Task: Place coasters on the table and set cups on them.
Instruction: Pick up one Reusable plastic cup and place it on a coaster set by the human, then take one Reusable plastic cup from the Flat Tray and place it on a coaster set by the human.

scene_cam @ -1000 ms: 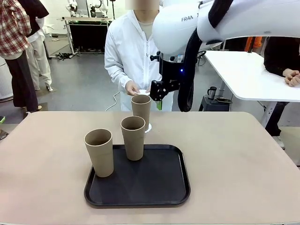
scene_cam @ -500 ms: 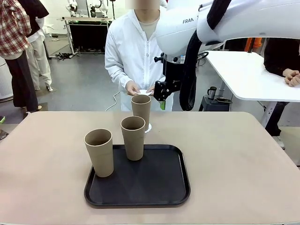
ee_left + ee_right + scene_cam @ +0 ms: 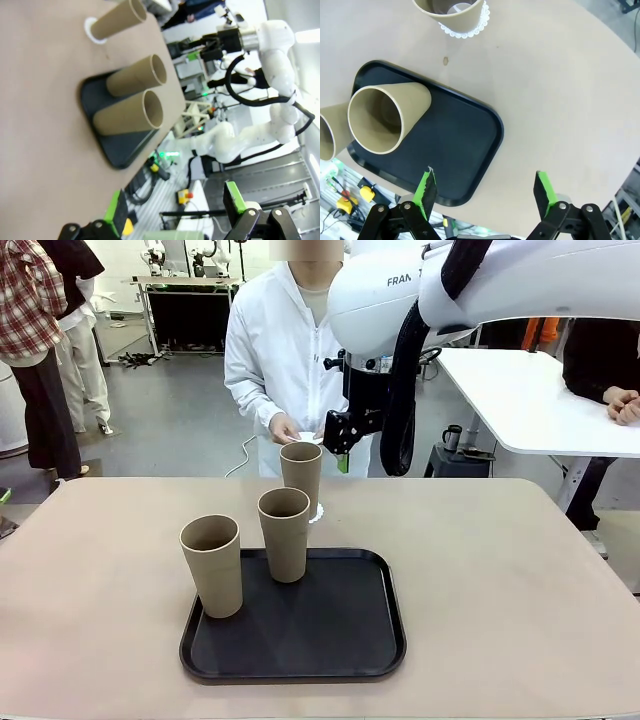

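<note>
Broad table (image 3: 500,580) margin right of tray (image 3: 396,612)

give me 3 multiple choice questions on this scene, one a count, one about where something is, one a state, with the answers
1. How many cups stand on the black tray?
A) one
B) two
C) three

2. Where does the farthest cup stand?
A) on the black tray
B) on a white coaster on the table
C) on the bare table

3. How is the right gripper?
A) shut on a cup
B) shut on a coaster
C) open, holding nothing

Answers:
1 B: two cups stand on the tray, and the third is off it.
2 B: the coaster's lacy rim shows around the cup's base, beyond the tray.
3 C: its fingers stand wide apart with nothing between them.
</note>
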Controlling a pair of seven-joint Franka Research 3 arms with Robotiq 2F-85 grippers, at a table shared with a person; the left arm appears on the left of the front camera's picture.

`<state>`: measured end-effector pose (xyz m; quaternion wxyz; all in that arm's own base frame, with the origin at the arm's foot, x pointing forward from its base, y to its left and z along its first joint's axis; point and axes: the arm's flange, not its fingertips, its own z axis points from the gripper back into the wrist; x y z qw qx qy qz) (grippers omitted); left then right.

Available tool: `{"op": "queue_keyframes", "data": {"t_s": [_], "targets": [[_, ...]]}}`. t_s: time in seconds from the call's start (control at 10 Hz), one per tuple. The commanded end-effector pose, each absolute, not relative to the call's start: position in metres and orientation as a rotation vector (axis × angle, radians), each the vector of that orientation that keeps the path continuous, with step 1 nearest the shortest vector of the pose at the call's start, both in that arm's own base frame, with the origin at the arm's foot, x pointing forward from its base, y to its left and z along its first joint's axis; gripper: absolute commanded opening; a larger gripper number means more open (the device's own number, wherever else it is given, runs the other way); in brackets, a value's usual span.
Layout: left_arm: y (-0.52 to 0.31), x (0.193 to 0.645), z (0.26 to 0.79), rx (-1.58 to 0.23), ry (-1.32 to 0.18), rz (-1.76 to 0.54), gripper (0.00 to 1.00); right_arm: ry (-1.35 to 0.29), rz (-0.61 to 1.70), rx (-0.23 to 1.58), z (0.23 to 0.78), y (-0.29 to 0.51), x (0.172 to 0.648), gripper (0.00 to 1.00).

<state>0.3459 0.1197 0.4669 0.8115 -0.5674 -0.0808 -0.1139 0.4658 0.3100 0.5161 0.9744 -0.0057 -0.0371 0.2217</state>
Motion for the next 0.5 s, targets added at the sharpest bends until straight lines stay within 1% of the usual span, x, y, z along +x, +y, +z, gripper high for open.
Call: {"op": "queue_keyframes", "data": {"t_s": [0.0, 0.4], "targets": [[0.1205, 0.345, 0.4686, -1.219, -0.18, -0.245, 1.0, -0.07, 0.44, -0.012, 0.517, 0.308, 0.4643, 1.0], [0.1205, 0.345, 0.4686, -1.219, -0.18, -0.245, 1.0, -0.07, 0.44, -0.012, 0.517, 0.308, 0.4643, 1.0]]}}
